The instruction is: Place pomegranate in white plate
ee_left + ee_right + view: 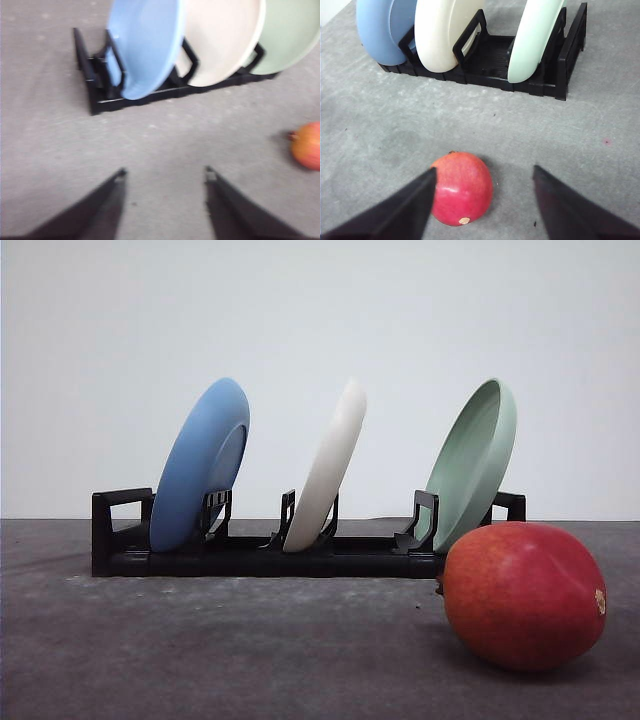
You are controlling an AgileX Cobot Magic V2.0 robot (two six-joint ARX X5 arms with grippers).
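The red pomegranate (524, 594) lies on the grey table in front of the rack's right end, below the green plate. The white plate (327, 466) stands on edge in the middle slot of the black rack (250, 558). My right gripper (483, 176) hovers open above the pomegranate (462, 188), which sits nearer to one finger, off the middle of the gap. My left gripper (165, 174) is open over bare table in front of the rack, with the white plate (222, 40) ahead of it and the pomegranate (306, 145) far off to one side.
A blue plate (202, 464) stands in the rack's left slot and a pale green plate (473, 460) in its right slot, both on edge. Grey tabletop (220, 650) spreads in front of the rack. A plain white wall is behind.
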